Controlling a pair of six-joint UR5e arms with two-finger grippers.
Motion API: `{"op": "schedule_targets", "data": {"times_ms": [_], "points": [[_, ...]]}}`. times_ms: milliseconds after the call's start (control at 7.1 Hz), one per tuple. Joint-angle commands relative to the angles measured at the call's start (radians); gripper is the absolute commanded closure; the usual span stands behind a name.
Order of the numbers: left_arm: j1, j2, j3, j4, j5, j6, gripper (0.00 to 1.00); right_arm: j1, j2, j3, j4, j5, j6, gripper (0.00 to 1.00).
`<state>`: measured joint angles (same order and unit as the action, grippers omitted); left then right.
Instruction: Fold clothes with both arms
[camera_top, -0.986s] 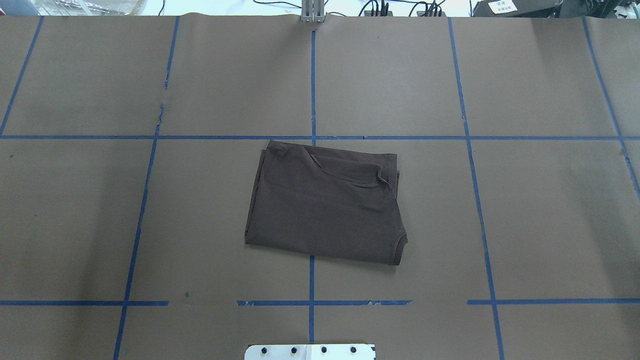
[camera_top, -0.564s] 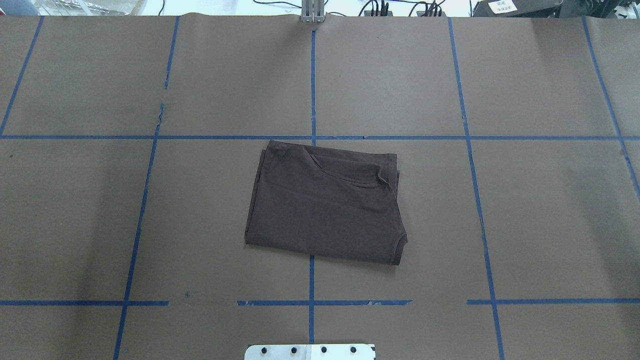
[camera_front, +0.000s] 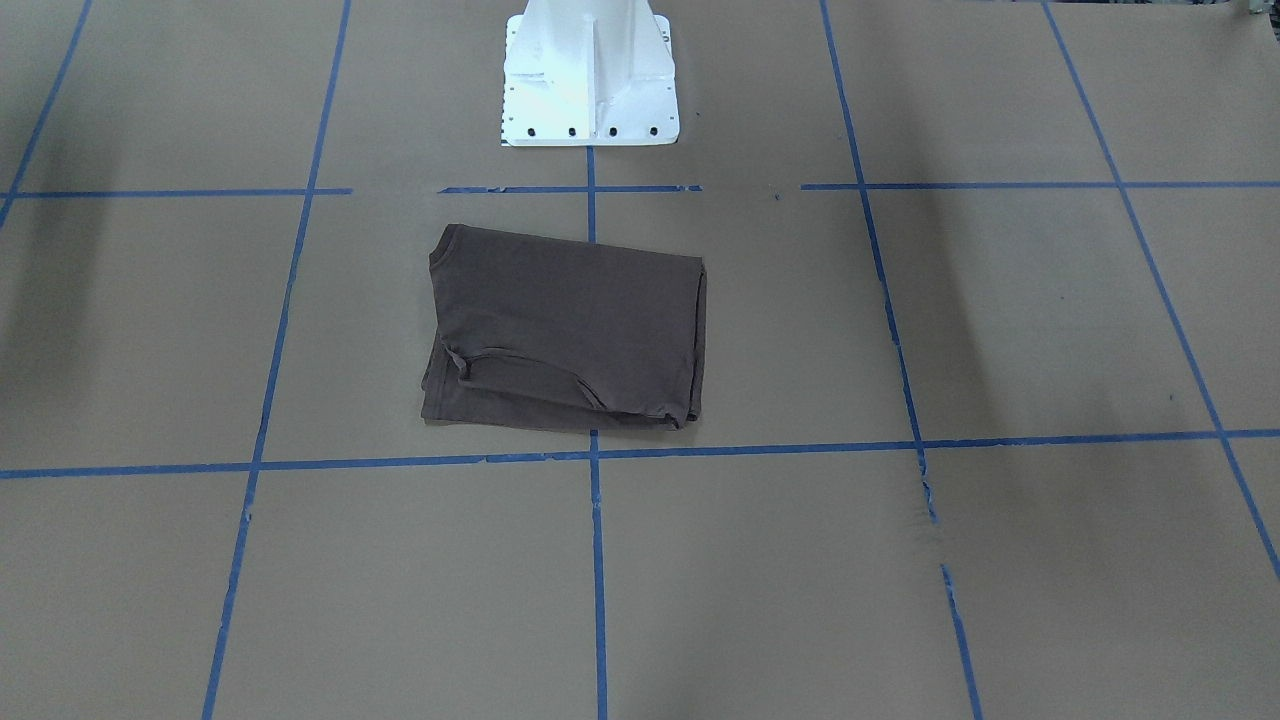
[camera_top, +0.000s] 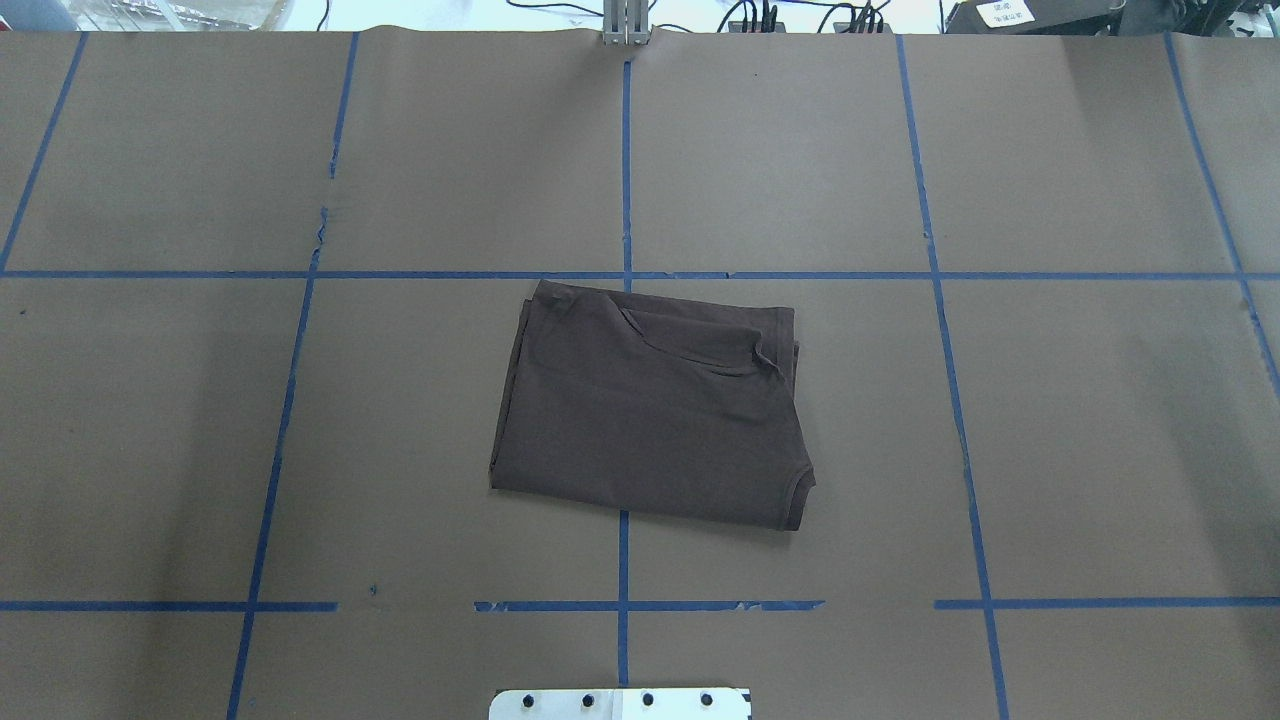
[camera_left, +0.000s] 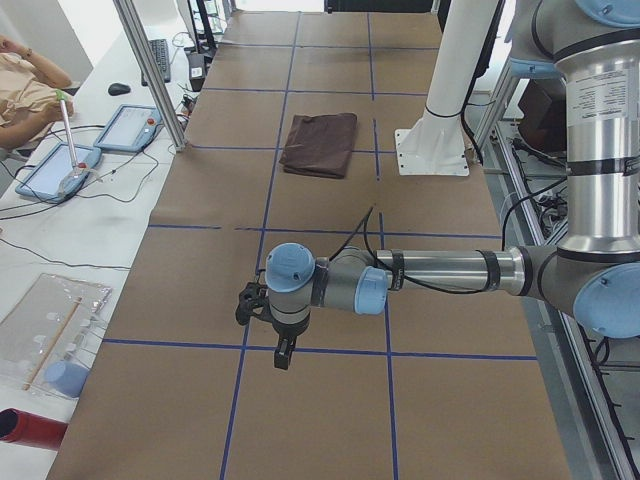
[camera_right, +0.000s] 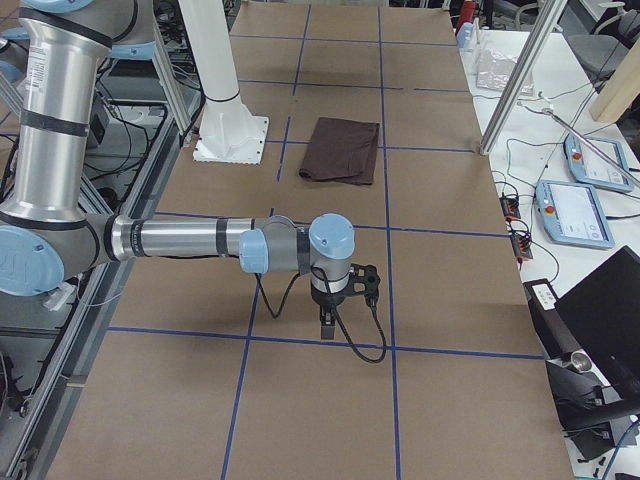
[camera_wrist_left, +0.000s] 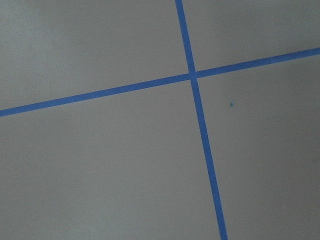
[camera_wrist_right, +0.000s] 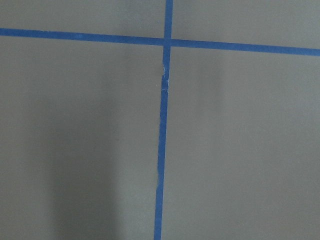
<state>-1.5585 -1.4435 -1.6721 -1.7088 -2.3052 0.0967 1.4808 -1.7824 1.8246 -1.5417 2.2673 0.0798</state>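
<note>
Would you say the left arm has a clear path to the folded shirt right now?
Probably yes: only bare table shows between the left arm and the shirt, so nothing seems to block it.

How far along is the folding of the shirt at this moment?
Done: the dark brown short-sleeved T-shirt lies folded into a compact rectangle on the brown paper-covered table. In hand: nothing; the left claw and right claw hang over bare paper, far from it. Left: perhaps only a tidier far edge.
</note>
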Motion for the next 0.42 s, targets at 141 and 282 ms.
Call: {"op": "schedule_targets", "data": {"times_ms": [141,282], "points": [[0.002,0.000,0.000,0.000,0.003,0.001,0.00,-0.007,0.000,-0.001,0.000,0.000,0.000,0.00],[0.002,0.000,0.000,-0.002,0.003,0.001,0.00,-0.011,0.000,-0.001,0.000,0.000,0.000,0.00]]}}
